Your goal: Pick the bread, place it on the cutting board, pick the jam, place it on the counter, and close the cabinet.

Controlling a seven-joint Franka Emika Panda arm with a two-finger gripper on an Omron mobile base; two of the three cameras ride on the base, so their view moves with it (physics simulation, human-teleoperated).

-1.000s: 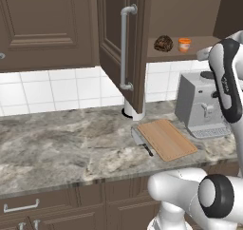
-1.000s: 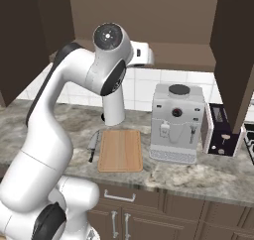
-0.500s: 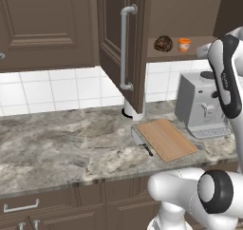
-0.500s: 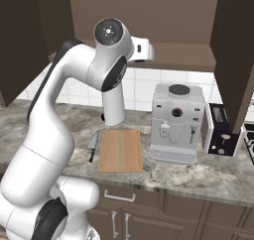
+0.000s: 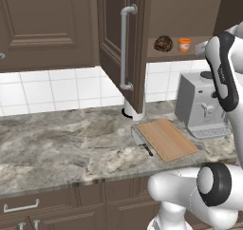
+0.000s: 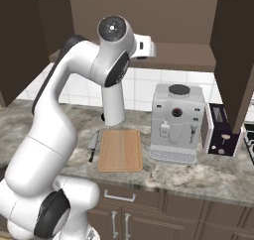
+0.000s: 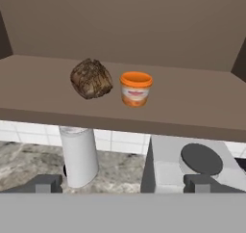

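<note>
Hand view looks straight into the open cabinet (image 5: 124, 43): the bread (image 7: 91, 78) and the jam (image 7: 136, 88) sit side by side on the shelf, just apart. Claw (image 7: 123, 183) hangs in front of and slightly above the shelf edge, tips spread wide, holding nothing. Down on the table (image 5: 61, 146), the cutting board (image 5: 166, 138) lies bare, with a knife (image 5: 141, 142) along its left edge and a coffee machine (image 6: 177, 122) to its right.

Ahead of my claw: dark brown speckled bread (image 7: 91, 78), orange jam (image 7: 135, 88), dark brown cabinet (image 5: 122, 39); pale wooden cutting board (image 5: 166, 138) on grey-brown marbled bench (image 5: 57, 148).
</note>
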